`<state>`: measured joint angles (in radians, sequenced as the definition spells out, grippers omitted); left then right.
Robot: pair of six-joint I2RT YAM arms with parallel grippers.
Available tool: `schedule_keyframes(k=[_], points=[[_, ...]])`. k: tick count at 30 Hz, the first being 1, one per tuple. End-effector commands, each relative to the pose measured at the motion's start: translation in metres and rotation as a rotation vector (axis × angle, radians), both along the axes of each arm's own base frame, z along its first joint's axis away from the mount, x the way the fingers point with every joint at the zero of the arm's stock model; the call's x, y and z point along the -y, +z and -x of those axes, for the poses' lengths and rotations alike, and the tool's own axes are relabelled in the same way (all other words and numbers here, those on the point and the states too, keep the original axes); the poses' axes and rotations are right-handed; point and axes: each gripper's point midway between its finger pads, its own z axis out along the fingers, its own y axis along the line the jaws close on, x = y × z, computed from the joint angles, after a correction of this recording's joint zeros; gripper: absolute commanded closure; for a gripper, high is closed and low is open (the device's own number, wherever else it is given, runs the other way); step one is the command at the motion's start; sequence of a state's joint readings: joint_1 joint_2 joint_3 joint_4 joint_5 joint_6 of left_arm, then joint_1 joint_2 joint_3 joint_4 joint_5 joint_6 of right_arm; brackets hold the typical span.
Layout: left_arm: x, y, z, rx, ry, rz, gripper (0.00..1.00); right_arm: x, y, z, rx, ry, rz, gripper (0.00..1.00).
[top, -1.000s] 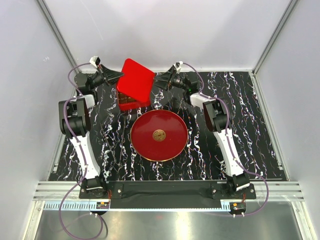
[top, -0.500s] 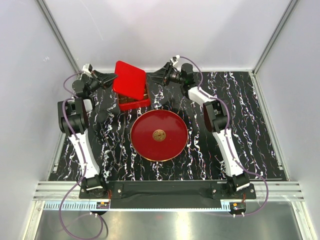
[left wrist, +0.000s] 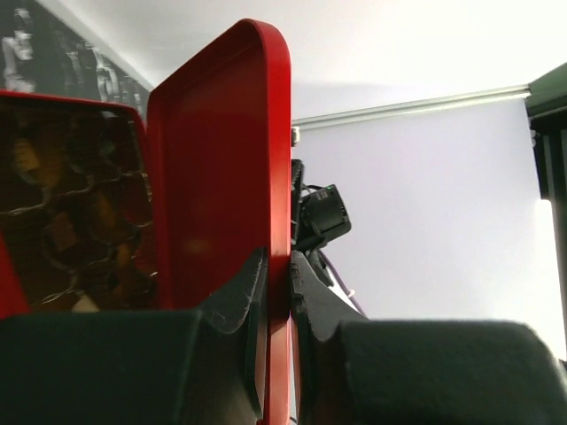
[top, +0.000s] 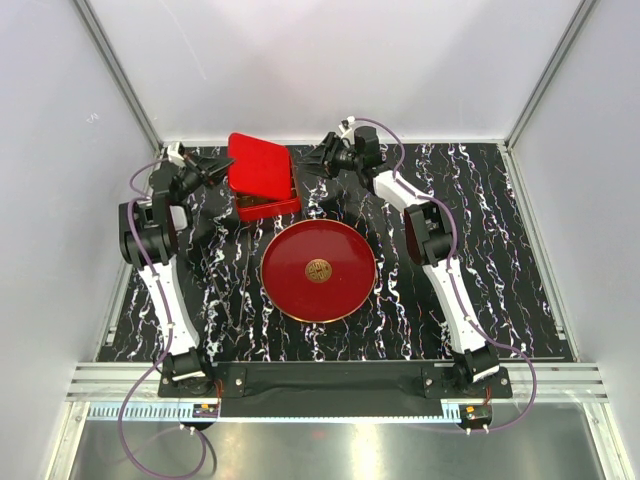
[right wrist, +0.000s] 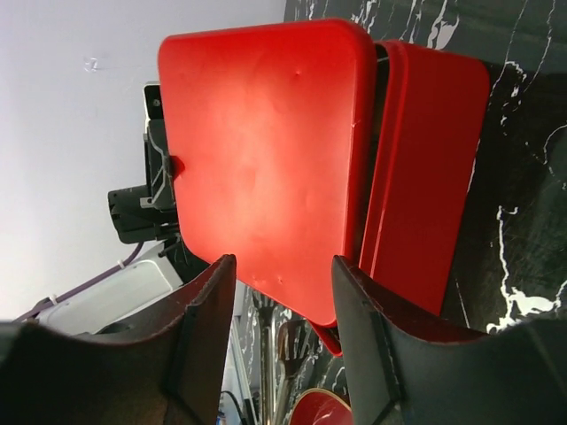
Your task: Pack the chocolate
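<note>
On the left side of the black marbled table (top: 480,300), the left arm (top: 150,235) reached toward the far edge. The left jaws were pressed together on the left rim of a red lid (top: 260,165), pinching it; the left wrist view showed one finger (left wrist: 239,297) on each face of the thin edge. The lid stood tilted over a red box (top: 272,207), its left side raised, and covered most of the box from above. The box sat on the table at the far side, just behind a red plate (top: 290,295).

The chocolate (left wrist: 62,230) lay inside the box. From the left wrist view it showed only dimly, as brown and tan pieces in a dark tray with gold-edged cells, left of the lifted lid. How many pieces there were could not be told.

The red plate lay flat near the middle of the table with a round gold emblem (top: 318,270) at its centre, and nothing rested on it.

To the right of the lid, the right jaws were spread apart and pointed at the lid's right edge. In the right wrist view the lid's near corner sat in the gap between the two fingers (right wrist: 363,328). Whether either one touched it could not be told. The right arm (top: 430,235) stretched back across the right half of the table.
</note>
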<state>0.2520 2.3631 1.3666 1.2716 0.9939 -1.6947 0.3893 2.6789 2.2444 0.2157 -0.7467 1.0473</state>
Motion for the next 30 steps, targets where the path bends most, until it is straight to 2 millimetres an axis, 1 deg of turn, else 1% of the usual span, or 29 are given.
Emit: schedule_keyframes(k=[1,3,5,6,7,9,10,12,13,14,16,18,19,20,25,29,30], points=[[-0.012,0.0,0.004,0.062,0.039,-0.071,0.87,-0.008,0.009,-0.003,0.067,0.003,0.026,0.45],[-0.017,-0.006,0.004,0.045,0.047,-0.087,0.79,-0.009,0.007,-0.003,0.071,0.006,0.035,0.45],[-0.017,-0.014,0.003,0.021,0.041,-0.108,0.78,-0.008,0.005,-0.004,0.07,0.003,0.043,0.44],[-0.016,-0.013,0.004,0.02,0.034,-0.119,0.74,-0.007,0.003,-0.004,0.07,0.0,0.046,0.44],[-0.016,-0.019,0.004,-0.014,0.032,-0.121,0.72,-0.008,0.001,-0.004,0.066,0.003,0.046,0.44],[-0.016,-0.023,0.004,-0.012,0.03,-0.158,0.67,-0.009,0.0,-0.004,0.062,0.003,0.044,0.44],[-0.016,-0.029,0.004,-0.047,0.03,-0.16,0.66,-0.01,0.0,-0.004,0.062,0.004,0.044,0.44],[-0.018,-0.036,0.003,-0.052,0.034,-0.2,0.66,-0.01,-0.002,-0.003,0.063,0.007,0.049,0.44],[-0.017,-0.039,0.003,-0.09,0.029,-0.207,0.66,-0.01,-0.002,-0.003,0.065,0.006,0.05,0.44],[-0.018,-0.042,0.002,-0.076,0.034,-0.248,0.66,-0.01,-0.004,-0.003,0.066,0.006,0.057,0.44],[-0.02,-0.047,0.002,-0.096,0.032,-0.292,0.63,-0.011,-0.004,-0.003,0.067,0.007,0.061,0.44],[-0.02,-0.05,0.001,-0.11,0.036,-0.321,0.62,-0.011,-0.004,-0.003,0.074,0.007,0.066,0.45],[-0.02,-0.054,0.001,-0.148,0.028,-0.328,0.62,-0.011,-0.004,-0.003,0.076,0.007,0.069,0.45],[-0.021,-0.055,0.0,-0.136,0.032,-0.365,0.62,-0.011,-0.004,-0.003,0.077,0.006,0.072,0.46],[-0.018,-0.058,-0.002,-0.173,0.021,-0.426,0.6,-0.012,-0.006,-0.003,0.083,0.005,0.085,0.48],[-0.017,-0.07,-0.003,-0.203,0.017,-0.504,0.6,-0.016,-0.01,0.0,0.086,0.016,0.099,0.49],[-0.017,-0.069,-0.003,-0.204,0.018,-0.514,0.57,-0.015,-0.009,-0.001,0.089,0.014,0.104,0.49]])
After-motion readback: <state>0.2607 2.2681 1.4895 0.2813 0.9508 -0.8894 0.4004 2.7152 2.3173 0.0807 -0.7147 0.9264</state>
